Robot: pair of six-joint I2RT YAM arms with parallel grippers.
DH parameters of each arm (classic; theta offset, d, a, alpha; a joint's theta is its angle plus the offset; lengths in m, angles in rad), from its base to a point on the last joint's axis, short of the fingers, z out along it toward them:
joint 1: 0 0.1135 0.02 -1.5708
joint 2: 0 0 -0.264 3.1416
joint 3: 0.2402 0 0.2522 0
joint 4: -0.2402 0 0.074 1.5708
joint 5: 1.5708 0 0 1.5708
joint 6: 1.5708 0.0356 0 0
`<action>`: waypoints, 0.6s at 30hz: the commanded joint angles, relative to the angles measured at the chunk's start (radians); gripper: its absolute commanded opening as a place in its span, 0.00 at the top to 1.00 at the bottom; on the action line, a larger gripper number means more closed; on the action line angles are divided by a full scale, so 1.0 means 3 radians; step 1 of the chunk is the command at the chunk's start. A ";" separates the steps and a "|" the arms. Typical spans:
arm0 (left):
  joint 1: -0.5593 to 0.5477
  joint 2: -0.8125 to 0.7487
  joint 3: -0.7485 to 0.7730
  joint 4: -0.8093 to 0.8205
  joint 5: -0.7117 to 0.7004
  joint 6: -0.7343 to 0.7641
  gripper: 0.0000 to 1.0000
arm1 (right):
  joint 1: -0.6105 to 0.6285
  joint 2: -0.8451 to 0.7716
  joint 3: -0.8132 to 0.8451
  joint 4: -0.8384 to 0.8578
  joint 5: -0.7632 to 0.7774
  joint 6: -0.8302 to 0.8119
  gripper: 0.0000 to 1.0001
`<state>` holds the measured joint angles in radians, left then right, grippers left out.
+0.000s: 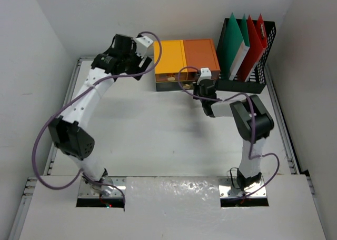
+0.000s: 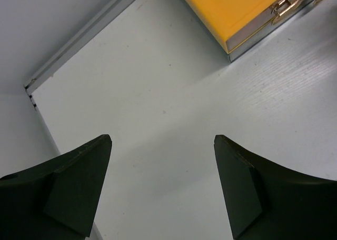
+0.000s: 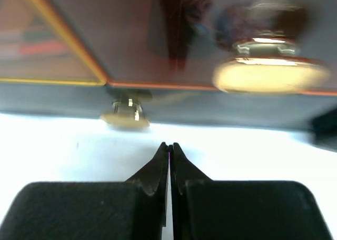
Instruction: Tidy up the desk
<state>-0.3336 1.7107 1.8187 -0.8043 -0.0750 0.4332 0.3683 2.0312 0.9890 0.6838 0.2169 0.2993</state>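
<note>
The white desk [image 1: 152, 135] carries a yellow box [image 1: 168, 63] and an orange box [image 1: 200, 56] side by side at the back. My left gripper [image 1: 122, 42] hovers open and empty over the back left of the desk; in the left wrist view [image 2: 162, 140] bare desk [image 2: 158, 82] lies between its fingers and the yellow box [image 2: 237, 8] is at the upper right. My right gripper [image 1: 201, 82] is shut and empty, low on the desk just in front of the orange box [image 3: 158, 40]. In the right wrist view its closed tips [image 3: 169, 145] point at the box front near a brass latch [image 3: 125, 116].
A black mesh file holder [image 1: 263, 45] at the back right holds a green folder [image 1: 234, 40] and red folders [image 1: 255, 40]. White walls close in the desk on the left, back and right. The grey rim [image 2: 79, 40] and back left corner are near my left gripper.
</note>
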 commanded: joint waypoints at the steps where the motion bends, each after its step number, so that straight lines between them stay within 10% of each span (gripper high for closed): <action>1: 0.0038 -0.0480 -0.0191 0.0119 -0.0082 -0.0012 0.22 | -0.0011 -0.0908 -0.0141 -0.0566 -0.0038 -0.0143 0.99; 4: 0.0043 -0.0833 -0.0666 0.0160 -0.0189 -0.0012 0.18 | -0.0011 -0.1385 -0.0269 -0.1589 -0.0109 -0.0144 0.82; 9: 0.0115 -0.1452 -0.1784 0.0232 -0.0358 0.0023 0.10 | -0.0154 -0.2280 -0.0658 -0.2891 -0.0200 0.0198 0.02; 18: 0.0243 -0.2710 -0.3411 0.0308 -0.0541 0.0258 0.05 | -0.0358 -0.4124 -0.1655 -0.3833 0.0652 0.0745 0.01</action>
<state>-0.2714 0.9939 0.8986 -0.7612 -0.1822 0.4683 0.2653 0.9531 0.5354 -0.3370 0.3058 0.4355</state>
